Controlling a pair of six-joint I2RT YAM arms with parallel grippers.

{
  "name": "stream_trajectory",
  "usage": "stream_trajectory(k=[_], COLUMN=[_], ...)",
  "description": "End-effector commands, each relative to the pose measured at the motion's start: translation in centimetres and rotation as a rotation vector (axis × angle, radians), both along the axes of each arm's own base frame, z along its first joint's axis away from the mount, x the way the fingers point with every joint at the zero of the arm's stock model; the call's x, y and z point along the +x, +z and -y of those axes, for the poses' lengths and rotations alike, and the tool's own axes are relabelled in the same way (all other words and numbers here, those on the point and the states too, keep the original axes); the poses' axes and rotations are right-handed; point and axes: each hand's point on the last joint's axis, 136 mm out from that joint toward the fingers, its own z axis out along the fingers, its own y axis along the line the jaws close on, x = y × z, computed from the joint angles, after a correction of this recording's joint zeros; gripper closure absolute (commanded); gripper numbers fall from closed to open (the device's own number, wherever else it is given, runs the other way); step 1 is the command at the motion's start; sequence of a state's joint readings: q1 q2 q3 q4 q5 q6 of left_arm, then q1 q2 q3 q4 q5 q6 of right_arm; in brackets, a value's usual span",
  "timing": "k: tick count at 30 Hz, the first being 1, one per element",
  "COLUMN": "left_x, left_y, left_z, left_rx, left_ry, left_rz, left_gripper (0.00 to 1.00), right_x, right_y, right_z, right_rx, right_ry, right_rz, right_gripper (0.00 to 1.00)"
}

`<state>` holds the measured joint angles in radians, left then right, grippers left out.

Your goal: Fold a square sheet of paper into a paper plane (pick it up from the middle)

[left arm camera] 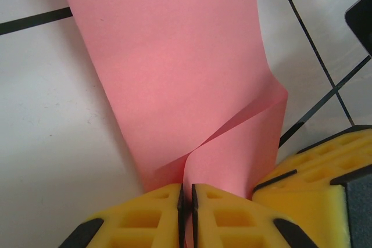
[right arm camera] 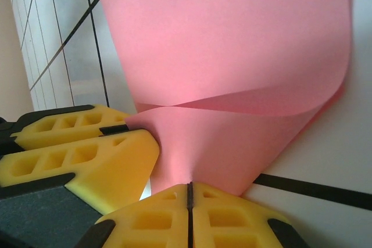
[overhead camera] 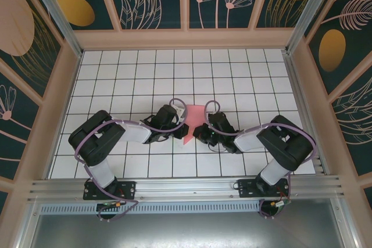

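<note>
The thin, plain pink paper sheet (left arm camera: 174, 74) curls above the white gridded table (left arm camera: 40, 114), pinched tight by the left pincer (left arm camera: 186, 201) and the right pincer (right arm camera: 189, 198).

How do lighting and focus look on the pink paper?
Top external view: even light, sharp, no glare on the pink paper. Left wrist view: paper sharp, soft shadow under its curl, left gripper close up, no glare. Right wrist view: light glows through the paper by the right gripper, tiles at left pale with glare.
</note>
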<state>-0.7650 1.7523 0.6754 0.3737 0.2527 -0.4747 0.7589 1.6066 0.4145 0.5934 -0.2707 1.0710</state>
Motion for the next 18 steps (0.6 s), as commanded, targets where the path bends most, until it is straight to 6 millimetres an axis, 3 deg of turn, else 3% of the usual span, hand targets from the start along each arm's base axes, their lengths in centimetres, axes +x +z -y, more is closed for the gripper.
stream_trajectory(k=[1,5,13,18], left_x=[-1.1,-1.2,-1.2,-1.3], left_y=[-2.6,-2.6,-2.6,-2.7], left_z=[-0.9,-1.0,-0.9,-0.9], left_rx=[0.086,0.088,0.088,0.087], left_ry=[-0.016,-0.016,-0.020,-0.022], left_rz=[-0.055,-0.056,-0.056,-0.061], left_gripper=[0.85,0.85,0.85,0.85], right_x=[-0.1,0.0,1.7,2.2], right_y=[-1.3,-1.0,4.1,4.0], right_z=[0.8,0.7,0.7,1.1], right_rx=[-0.063,-0.066,0.024,0.047], right_ry=[-0.009,-0.007,0.007,0.012], right_rz=[-0.034,-0.036,0.104,0.105], right_gripper=[0.90,0.90,0.89,0.89])
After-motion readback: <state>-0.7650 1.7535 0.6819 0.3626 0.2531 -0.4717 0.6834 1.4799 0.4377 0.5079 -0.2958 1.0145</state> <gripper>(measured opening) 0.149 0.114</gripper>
